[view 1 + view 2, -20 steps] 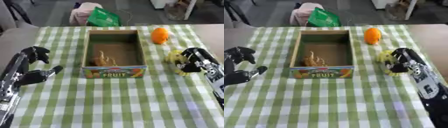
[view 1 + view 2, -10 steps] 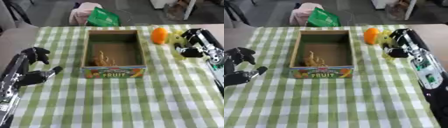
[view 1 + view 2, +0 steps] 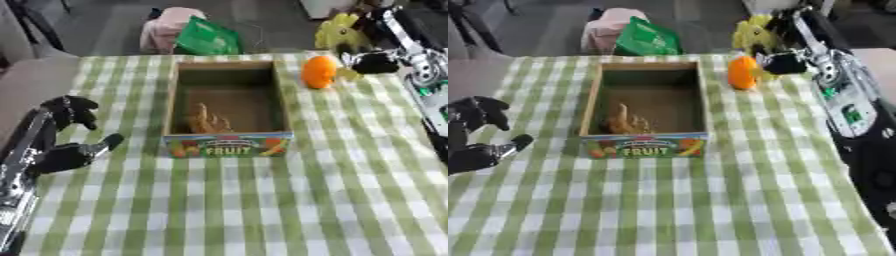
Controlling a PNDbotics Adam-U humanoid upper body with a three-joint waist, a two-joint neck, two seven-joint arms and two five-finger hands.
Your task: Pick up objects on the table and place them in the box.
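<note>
Fingers of my right hand are curled round a pale yellow, lobed toy, holding it up off the table at the far right, above and just behind the orange fruit. Exactly how the toy sits in the grasp I cannot tell — the black fingers hide its lower part.

From there the open cardboard box with the printed "FRUIT" front panel lies to the left across the green-and-white checked tablecloth, with a tan, knobbly object already lying on its floor. My left hand hovers idle at the left edge, fingers relaxed and holding nothing.

The step, as I judge it, is carrying the yellow toy over and dropping it in. To do it well I would keep it high enough to clear both the orange fruit and the box's right wall, bring it over the bare far part of the box floor, then lower before letting go — so it neither bounces out nor lands on the tan object. The orange fruit is left for afterwards.
</note>
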